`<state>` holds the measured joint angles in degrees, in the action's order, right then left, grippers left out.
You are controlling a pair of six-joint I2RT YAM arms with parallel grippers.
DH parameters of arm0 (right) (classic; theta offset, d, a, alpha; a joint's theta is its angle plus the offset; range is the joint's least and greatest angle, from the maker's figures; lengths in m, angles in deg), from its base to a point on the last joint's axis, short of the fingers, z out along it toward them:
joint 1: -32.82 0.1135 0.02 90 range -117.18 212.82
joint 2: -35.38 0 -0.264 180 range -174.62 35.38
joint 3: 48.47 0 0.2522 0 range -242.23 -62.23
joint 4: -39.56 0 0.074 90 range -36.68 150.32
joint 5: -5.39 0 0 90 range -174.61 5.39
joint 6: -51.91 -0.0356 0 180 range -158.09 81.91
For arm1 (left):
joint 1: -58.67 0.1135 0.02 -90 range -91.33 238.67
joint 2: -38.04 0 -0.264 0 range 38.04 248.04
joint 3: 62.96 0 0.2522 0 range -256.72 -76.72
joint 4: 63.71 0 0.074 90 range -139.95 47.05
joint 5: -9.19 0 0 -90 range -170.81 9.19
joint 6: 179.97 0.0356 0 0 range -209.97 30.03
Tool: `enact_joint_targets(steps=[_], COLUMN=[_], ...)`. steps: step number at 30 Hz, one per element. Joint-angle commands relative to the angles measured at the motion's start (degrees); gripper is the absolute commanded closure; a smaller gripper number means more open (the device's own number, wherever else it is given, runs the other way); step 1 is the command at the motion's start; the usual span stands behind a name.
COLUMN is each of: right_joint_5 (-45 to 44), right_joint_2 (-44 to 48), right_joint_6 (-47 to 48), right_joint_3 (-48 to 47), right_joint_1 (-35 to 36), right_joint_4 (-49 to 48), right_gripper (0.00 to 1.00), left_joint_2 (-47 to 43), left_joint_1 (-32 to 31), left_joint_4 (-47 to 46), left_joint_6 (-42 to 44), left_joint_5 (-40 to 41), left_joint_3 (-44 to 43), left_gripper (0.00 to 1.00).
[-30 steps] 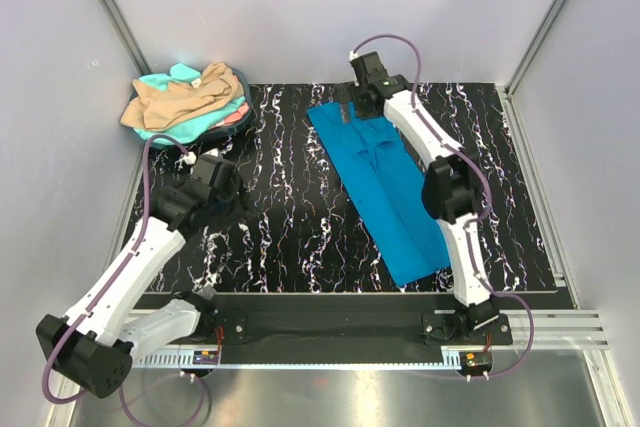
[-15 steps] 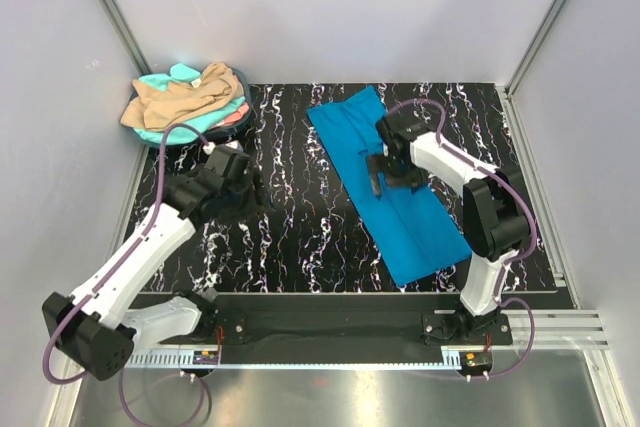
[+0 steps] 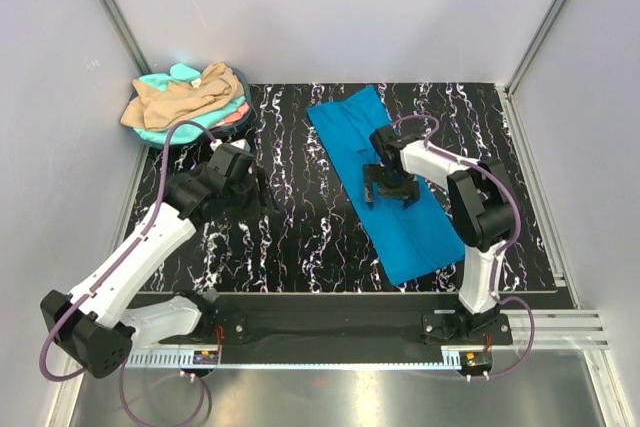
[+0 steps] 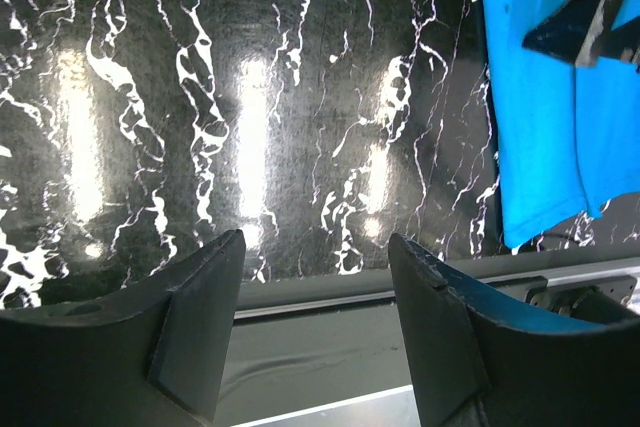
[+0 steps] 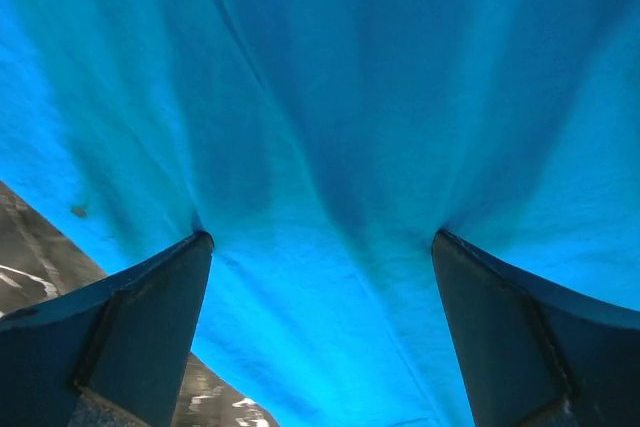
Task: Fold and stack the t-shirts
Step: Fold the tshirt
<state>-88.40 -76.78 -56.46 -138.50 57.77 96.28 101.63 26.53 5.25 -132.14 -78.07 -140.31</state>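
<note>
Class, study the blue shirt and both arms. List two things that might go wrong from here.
1. The right pincer stands open, fingers pressed into the middle of the blue shirt, with creases between them. Closing or dragging may bunch the layers and spoil the fold.
2. The left pincer hangs open over the table, off the cloth. Nothing pins the shirt, so a pull may slide it.

Black marbled tabletop (image 3: pixel 300 217); grey walls (image 3: pixel 330 17)

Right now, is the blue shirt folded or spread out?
Folded lengthwise: the blue shirt lies flat as one long narrow strip, no sleeves sticking out. The right arm's fingers, open, press on it.
</note>
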Motion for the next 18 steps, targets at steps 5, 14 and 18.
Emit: enact_joint_targets(steps=[5,14,18], right_joint_5=[-3.0,6.8,5.6], right_joint_2=[-9.3,-15.5,-10.2], right_joint_6=[-16.9,-32.7,-27.4], right_joint_3=[-6.1,-23.2,-23.7], right_joint_1=[10.6,19.4,19.4], right_joint_4=[1.5,6.3,7.0], right_gripper=[0.00,0.00,0.00], left_joint_2=[-4.2,-4.1,-3.9], left_joint_1=[-0.1,-0.1,-0.1], left_joint_4=[3.0,4.0,0.6], left_joint_6=[1.8,3.1,3.6], left_joint_5=[1.6,2.0,-5.0], left_joint_3=[0.7,0.0,3.6], left_gripper=[0.36,0.36,0.37])
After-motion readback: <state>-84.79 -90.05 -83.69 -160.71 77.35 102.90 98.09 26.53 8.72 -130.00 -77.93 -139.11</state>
